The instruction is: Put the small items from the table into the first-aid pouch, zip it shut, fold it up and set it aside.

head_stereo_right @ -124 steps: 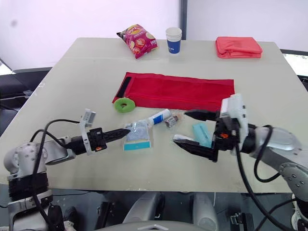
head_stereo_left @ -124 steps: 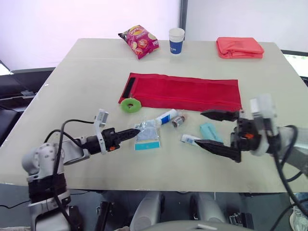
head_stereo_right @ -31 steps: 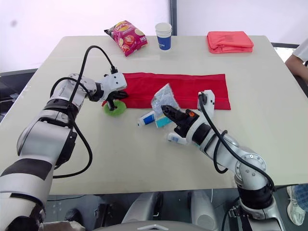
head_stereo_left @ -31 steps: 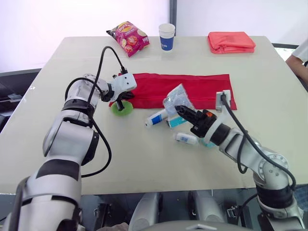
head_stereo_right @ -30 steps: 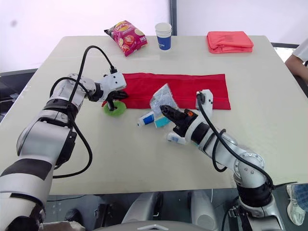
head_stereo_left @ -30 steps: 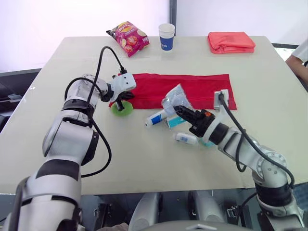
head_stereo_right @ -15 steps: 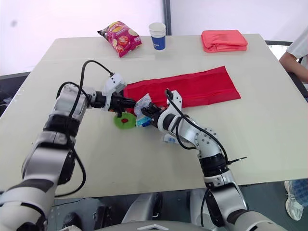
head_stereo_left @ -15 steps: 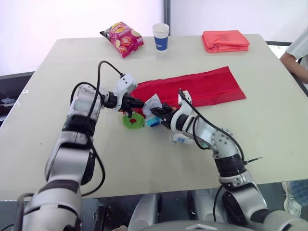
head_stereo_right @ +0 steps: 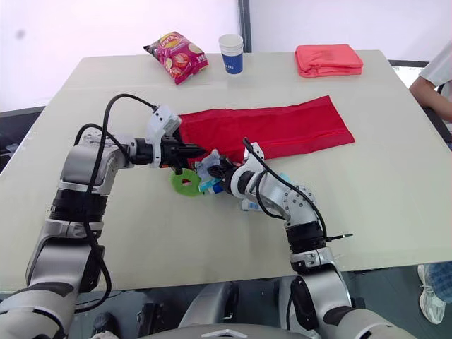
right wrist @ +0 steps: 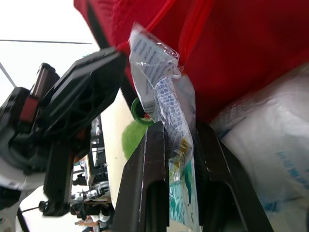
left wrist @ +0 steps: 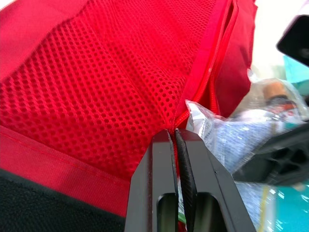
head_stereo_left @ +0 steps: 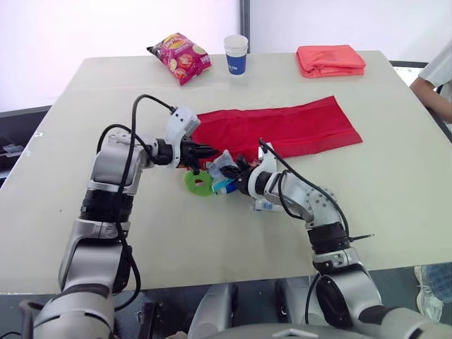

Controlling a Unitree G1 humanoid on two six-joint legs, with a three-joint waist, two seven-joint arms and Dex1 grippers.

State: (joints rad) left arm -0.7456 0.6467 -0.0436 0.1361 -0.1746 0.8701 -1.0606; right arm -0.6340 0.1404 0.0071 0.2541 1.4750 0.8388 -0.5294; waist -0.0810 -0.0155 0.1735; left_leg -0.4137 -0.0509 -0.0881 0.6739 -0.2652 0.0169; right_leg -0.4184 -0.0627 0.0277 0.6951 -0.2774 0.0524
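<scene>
The red first-aid pouch (head_stereo_left: 282, 127) lies unfolded across the table's middle, its mesh inside (left wrist: 96, 72) showing. My left gripper (head_stereo_left: 205, 150) is shut on the zipper edge at the pouch's left end (left wrist: 174, 135). My right gripper (head_stereo_left: 236, 168) is shut on a clear plastic packet (right wrist: 159, 72), holding it right at that opening, close to the left gripper's fingers. A green ring (head_stereo_left: 198, 181) sits just in front of the left gripper. A teal packet (head_stereo_left: 224, 186) and a small white tube (head_stereo_left: 265, 205) lie under and beside the right arm.
At the table's far edge are a chip bag (head_stereo_left: 179, 57), a blue-and-white paper cup (head_stereo_left: 236, 54) and a folded red cloth (head_stereo_left: 330, 59). A person's arm (head_stereo_left: 439, 74) shows at the right edge.
Earlier my right gripper carried the clear packet left to the pouch's left end. The left gripper took the pouch's edge and pulled it slightly; the pouch now lies slanted.
</scene>
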